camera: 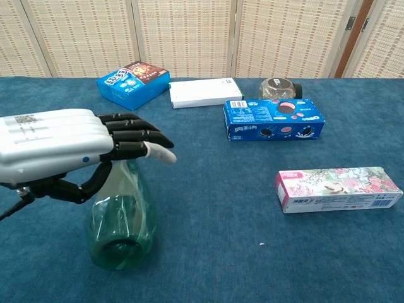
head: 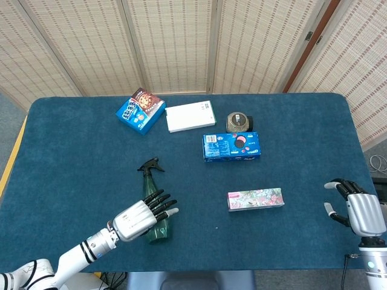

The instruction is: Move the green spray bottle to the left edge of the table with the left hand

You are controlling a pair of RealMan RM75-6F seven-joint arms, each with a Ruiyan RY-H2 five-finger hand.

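Observation:
The green spray bottle [head: 150,192] lies on its side on the blue table, its black trigger head [head: 149,165] toward the far side and its base [camera: 120,243] toward the near edge. My left hand [head: 144,215] hovers over the bottle's body with fingers spread and extended, holding nothing; in the chest view the left hand [camera: 69,145] covers the bottle's neck and trigger. At the near right corner, my right hand [head: 357,207] hangs off the table edge, fingers loosely apart and empty.
A blue snack box [head: 140,110], a white box [head: 190,116], a round jar [head: 239,122] and a blue cookie box [head: 231,146] stand across the far half. A floral box [head: 255,199] lies right of the bottle. The table's left edge [head: 13,151] is far left.

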